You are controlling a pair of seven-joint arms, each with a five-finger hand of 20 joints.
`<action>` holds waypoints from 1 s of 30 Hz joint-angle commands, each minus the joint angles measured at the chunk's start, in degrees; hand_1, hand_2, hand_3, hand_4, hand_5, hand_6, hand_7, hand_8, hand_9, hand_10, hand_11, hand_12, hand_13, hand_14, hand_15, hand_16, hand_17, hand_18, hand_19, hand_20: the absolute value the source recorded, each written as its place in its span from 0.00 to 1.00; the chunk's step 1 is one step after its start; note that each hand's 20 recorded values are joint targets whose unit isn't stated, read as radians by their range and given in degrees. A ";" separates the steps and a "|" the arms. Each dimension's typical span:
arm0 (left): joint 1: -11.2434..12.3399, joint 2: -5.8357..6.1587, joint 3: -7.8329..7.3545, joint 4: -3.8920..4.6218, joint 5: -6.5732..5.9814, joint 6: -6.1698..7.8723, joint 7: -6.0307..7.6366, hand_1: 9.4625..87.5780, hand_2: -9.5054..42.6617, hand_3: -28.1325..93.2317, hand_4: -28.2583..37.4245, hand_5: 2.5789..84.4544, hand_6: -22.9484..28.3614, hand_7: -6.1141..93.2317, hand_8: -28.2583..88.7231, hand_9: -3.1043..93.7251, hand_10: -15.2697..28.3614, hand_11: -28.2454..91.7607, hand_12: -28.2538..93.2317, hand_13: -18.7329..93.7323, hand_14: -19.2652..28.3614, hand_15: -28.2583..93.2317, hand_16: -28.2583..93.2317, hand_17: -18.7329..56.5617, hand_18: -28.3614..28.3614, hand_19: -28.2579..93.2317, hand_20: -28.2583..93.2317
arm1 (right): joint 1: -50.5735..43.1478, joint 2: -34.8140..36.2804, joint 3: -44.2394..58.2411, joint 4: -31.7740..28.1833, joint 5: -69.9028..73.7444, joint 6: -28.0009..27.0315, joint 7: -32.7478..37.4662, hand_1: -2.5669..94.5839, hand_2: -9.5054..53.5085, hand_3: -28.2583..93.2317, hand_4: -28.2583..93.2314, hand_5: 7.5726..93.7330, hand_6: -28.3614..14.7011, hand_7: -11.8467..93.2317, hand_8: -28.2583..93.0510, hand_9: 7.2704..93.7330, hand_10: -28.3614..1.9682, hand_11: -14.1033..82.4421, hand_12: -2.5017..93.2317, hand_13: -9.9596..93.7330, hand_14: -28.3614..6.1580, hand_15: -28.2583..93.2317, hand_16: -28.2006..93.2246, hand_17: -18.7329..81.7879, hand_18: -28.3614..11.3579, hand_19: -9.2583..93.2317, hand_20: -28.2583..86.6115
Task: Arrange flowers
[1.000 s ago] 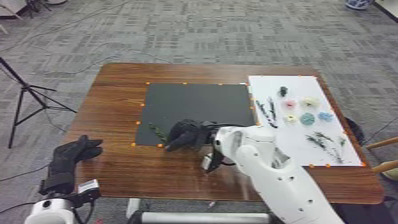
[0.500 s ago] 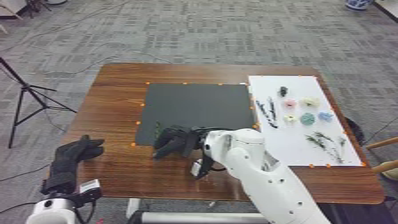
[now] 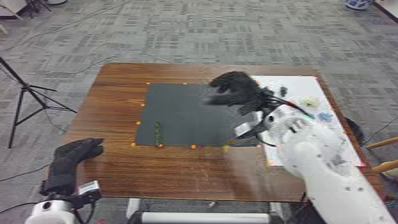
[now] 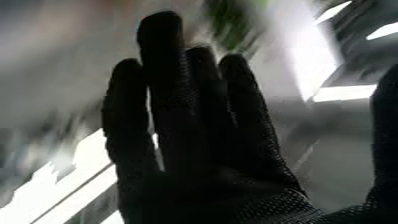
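Observation:
In the head view my right hand is over the upper right part of the black mat, open, with nothing visible in it. A green stem lies upright on the mat's lower left. My left hand is held nearly closed above the table's left edge. On the white sheet, partly covered by my right arm, are a dark green sprig, a cream flower and a blue flower. In the right wrist view my right hand has its fingers straight and thumb apart.
Small orange markers line the edges of the mat and sheet. The brown table extends in front of the mat. A black tripod stands on the floor at left, and a wooden chair is at the right.
My right hand has left the stem at the mat's lower left and moved up and to the right. The stem stays on the mat. My left arm has hardly moved.

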 commanded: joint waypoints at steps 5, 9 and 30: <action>0.53 0.56 -1.91 0.42 2.01 -6.68 2.12 0.34 0.08 0.74 0.13 0.63 0.46 0.31 0.16 0.60 0.66 0.48 0.39 0.55 0.79 0.54 0.25 0.31 0.77 0.44 0.45 | -12.55 13.50 17.27 3.06 -7.26 8.62 -0.64 0.30 0.00 0.76 0.09 0.55 0.54 0.27 0.20 0.68 0.39 0.30 0.24 0.74 0.40 0.59 0.47 0.49 0.14 0.77 0.69; 0.41 0.28 -1.70 0.39 2.22 -7.55 1.31 0.32 0.09 0.74 0.12 0.64 0.46 0.31 0.16 0.60 0.66 0.48 0.39 0.54 0.79 0.54 0.25 0.30 0.77 0.44 0.45 | -17.01 14.53 21.30 3.26 -7.57 8.71 0.58 0.31 0.00 0.76 0.08 0.55 0.55 0.28 0.19 0.68 0.40 0.31 0.24 0.73 0.41 0.59 0.47 0.49 0.14 0.77 0.70; 0.96 -1.02 -3.80 0.22 3.34 -14.59 0.93 0.26 0.10 0.77 0.12 0.64 0.47 0.30 0.17 0.59 0.68 0.47 0.39 0.54 0.79 0.53 0.26 0.28 0.78 0.44 0.46 | -35.96 10.85 33.36 1.51 -10.97 5.43 8.11 0.32 0.00 0.74 0.07 0.65 0.54 0.34 0.20 0.81 0.52 0.56 0.38 0.85 0.56 0.74 0.52 0.61 0.14 0.94 0.75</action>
